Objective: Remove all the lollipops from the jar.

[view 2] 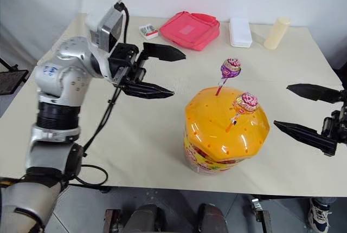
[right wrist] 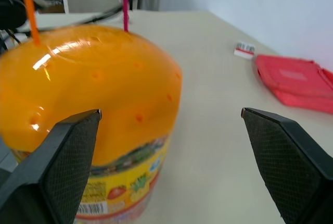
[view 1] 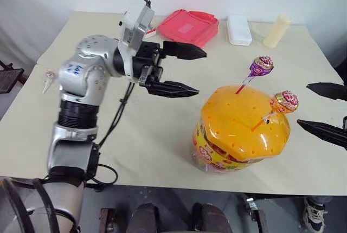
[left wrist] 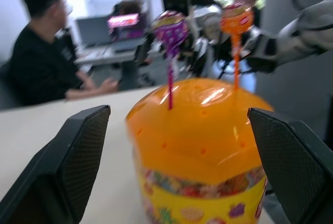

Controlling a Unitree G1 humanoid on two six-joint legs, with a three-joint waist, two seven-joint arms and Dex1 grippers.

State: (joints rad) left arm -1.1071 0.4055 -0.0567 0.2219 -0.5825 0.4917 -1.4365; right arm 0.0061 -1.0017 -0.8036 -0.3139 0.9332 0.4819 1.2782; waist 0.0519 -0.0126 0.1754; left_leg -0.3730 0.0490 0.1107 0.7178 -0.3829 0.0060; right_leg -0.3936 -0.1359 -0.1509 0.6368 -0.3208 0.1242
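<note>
1. Jar (view 1: 238, 130) sits on the surface (view 1: 157, 135), near its front edge, orange lid on.
2. 2 lollipops stand upright in lid holes: purple one (view 1: 261, 66) toward the back, red-yellow one (view 1: 284, 102) on the robot's right side.
3. 3rd lollipop (view 1: 49, 77) lies on the surface at far left, behind the left arm.
4. Left gripper (view 1: 181, 70) hangs above the surface, left of the jar, fingers wide, empty, pointing at the jar.
5. Right gripper (view 2: 303, 111) is right of the jar, fingers wide, empty.
6. Pink pouch (view 1: 190, 26), white box (view 1: 239, 30), pale yellow cylinder (view 1: 277, 30) sit along the back.
</note>
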